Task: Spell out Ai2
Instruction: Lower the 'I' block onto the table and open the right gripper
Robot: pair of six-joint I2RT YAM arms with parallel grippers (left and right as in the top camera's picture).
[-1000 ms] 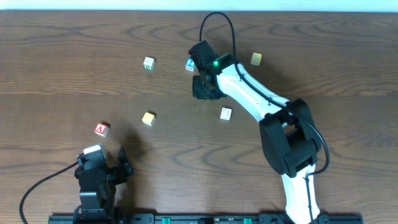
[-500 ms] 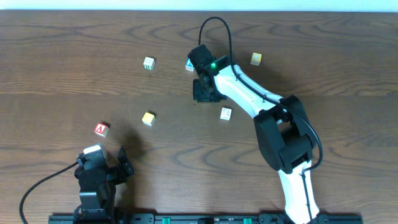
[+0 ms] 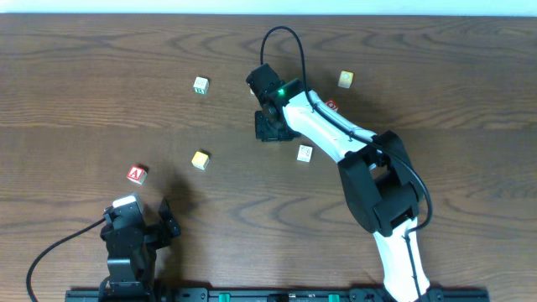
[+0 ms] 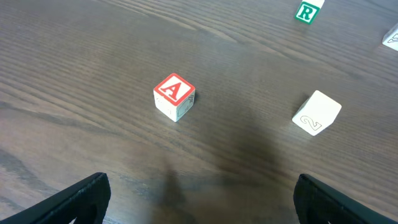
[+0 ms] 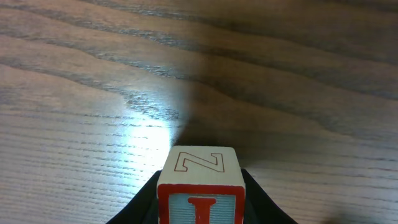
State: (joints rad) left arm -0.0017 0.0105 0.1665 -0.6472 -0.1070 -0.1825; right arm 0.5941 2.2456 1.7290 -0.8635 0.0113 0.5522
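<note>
**Status: "I" block in hand, "A" and "2" not yet lined up**

The worktop (image 3: 84,50) is dark wood-grain and carries scattered letter blocks; no row has been formed on it.

The right arm (image 3: 336,130) reaches far out to the upper middle of the worktop. I judge this to be the set-down step for the middle letter.

The left arm (image 3: 126,243) sits folded at the near left edge, well apart from the right arm. That probably keeps it out of the way.

The right fingers (image 3: 270,127) are clenched on the I block (image 5: 200,186). They grip it at its two sides, so the red I face and the Z on top stay readable in the wrist view. Whether the block rests on the wood or hangs just above it cannot be told.

The left fingers (image 3: 164,221) are released and spread wide, holding nothing.

The A block (image 4: 174,96) lies directly ahead of the left fingers, letter up. The 2 block (image 4: 316,112) lies near it to the right, with a gap between them. The gap looks like room for the I block, provided the two are squared up.

The R block (image 4: 305,12) lies farther back. A white block (image 3: 304,153) and a pale yellow block (image 3: 346,79) lie beside the right arm. None of these is needed.
</note>
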